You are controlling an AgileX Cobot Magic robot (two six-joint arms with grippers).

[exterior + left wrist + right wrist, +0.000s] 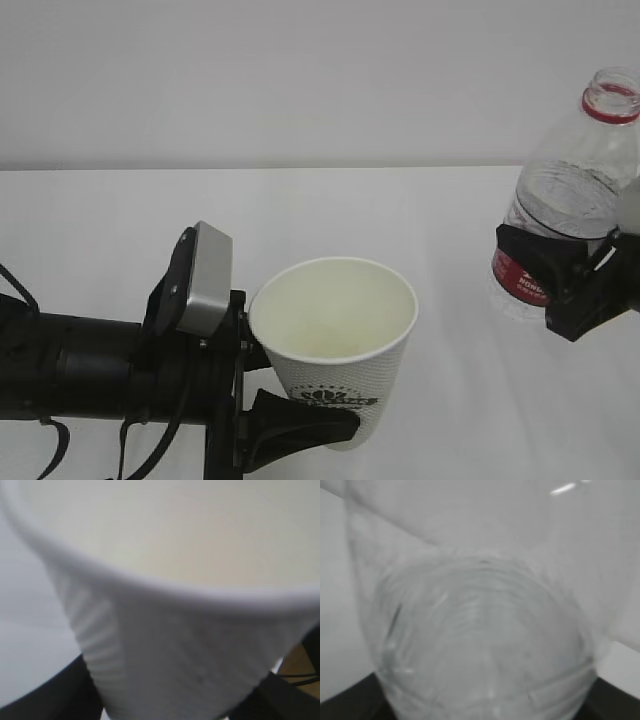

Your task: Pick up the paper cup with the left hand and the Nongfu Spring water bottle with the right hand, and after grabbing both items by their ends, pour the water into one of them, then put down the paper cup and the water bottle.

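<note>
Above the desk (120, 220) my left hand (275, 425) pinches the paper cup (335, 345) low on its side, mouth up and slightly tilted. My right hand (570, 285) clamps the water bottle (575, 190) around its label, upright and uncapped, well right of the cup.

Paper cup (175, 645) sharp, base in view; water bottle (570, 190) cropped at right edge.

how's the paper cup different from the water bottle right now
The paper cup is opaque white with a wide open mouth; the water bottle is clear plastic with a narrow, red-ringed neck. The cup is held low near the middle, the bottle higher at the right edge. Both are uncapped, each clamped in a black gripper.
</note>
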